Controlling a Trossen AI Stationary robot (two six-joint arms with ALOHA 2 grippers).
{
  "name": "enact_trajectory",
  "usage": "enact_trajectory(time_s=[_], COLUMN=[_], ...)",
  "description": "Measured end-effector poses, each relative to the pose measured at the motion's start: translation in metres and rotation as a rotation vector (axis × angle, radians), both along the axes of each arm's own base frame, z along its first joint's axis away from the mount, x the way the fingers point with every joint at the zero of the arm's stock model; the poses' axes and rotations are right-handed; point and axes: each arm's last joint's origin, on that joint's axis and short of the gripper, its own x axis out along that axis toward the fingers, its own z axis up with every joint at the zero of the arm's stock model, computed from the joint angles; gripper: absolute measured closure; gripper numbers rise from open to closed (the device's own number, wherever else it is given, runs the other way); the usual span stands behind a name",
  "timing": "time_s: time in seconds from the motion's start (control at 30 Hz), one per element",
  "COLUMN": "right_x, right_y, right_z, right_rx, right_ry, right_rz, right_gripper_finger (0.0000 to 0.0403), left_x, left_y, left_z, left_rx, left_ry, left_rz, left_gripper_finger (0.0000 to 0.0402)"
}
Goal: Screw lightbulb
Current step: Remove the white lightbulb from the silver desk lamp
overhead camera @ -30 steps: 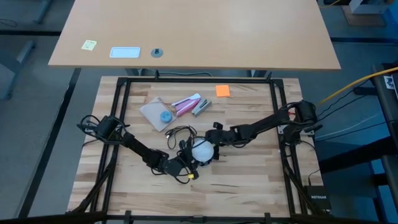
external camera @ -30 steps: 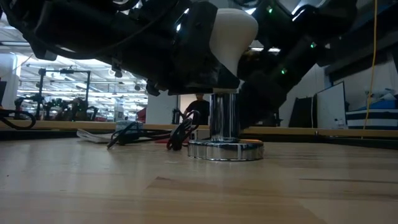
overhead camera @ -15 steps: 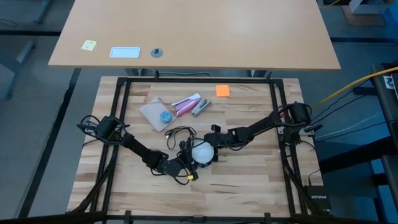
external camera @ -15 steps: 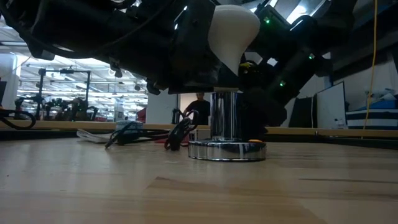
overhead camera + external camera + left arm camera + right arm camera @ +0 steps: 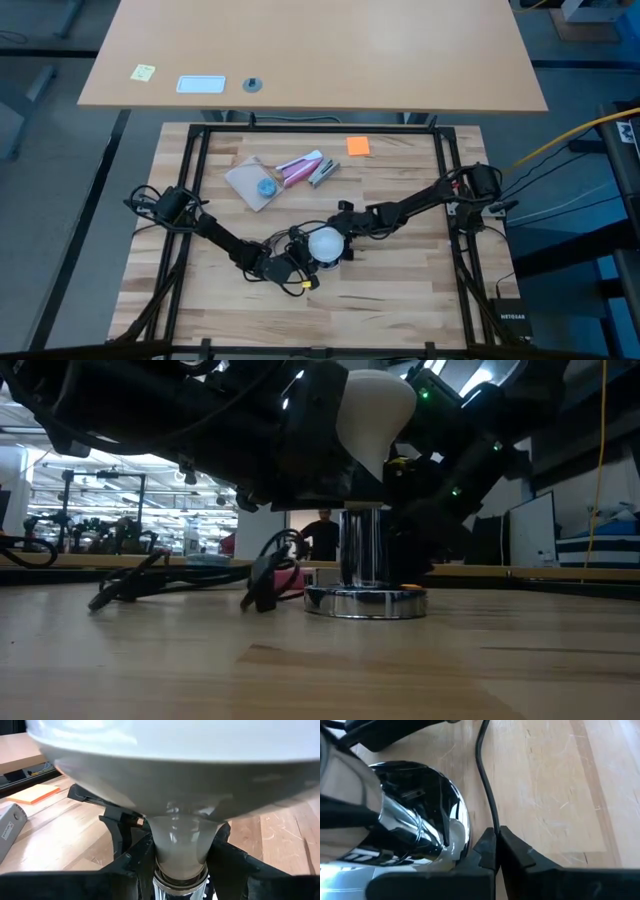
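Cord [image 5: 180, 582] newly dragged leftward beside socket [image 5: 364, 565], lightbulb [image 5: 375, 415] above.

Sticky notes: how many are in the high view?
2. A yellow note lies near the left end of the far desk; an orange note lies on the work table near its far edge. Others may be hidden under the arms.

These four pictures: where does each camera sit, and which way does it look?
High view: above the table, looking straight down on both arms meeting at the lightbulb.
Low view: at tabletop height, looking level across at the socket, arms overhead.
Left wrist view: on the left arm, its fingers gripping the bulb's neck.
Right wrist view: on the right arm, its right gripper pinching the black cord.
All four share the bulb or socket.
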Motion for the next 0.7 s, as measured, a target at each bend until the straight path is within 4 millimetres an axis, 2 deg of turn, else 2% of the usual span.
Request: enact_trajectory(time_s=[0.23,0.47,0.6,0.7], right_x=[-0.006,-0.019,-0.024,-0.026], right_y=[-0.001,-0.003,-0.001,0.007], right_z=[-0.001,0.010,0.018,0.021], right_rx=[-0.009,-0.038,0.017,0.080], right_ry=[0.068,0.162,0.176,0.177], right_rz=[-0.001,0.013,-0.014,-0.007], right_gripper_finger=[0.0385,0.0387,0.0390,0.0394], left_x=[0.000,0.000,0.000,0.001], left_y=[0.000,0.001,0.001,0.002], left_z=[0.000,0.001,0.001,0.002], left_rx=[0.000,0.002,0.000,0.000], left_ry=[0.000,-0.007,-0.010,-0.012], left_rz=[0.001,0.019,0.020,0.029], left_gripper_finger=[0.0260,0.0260,0.0260,0.0260])
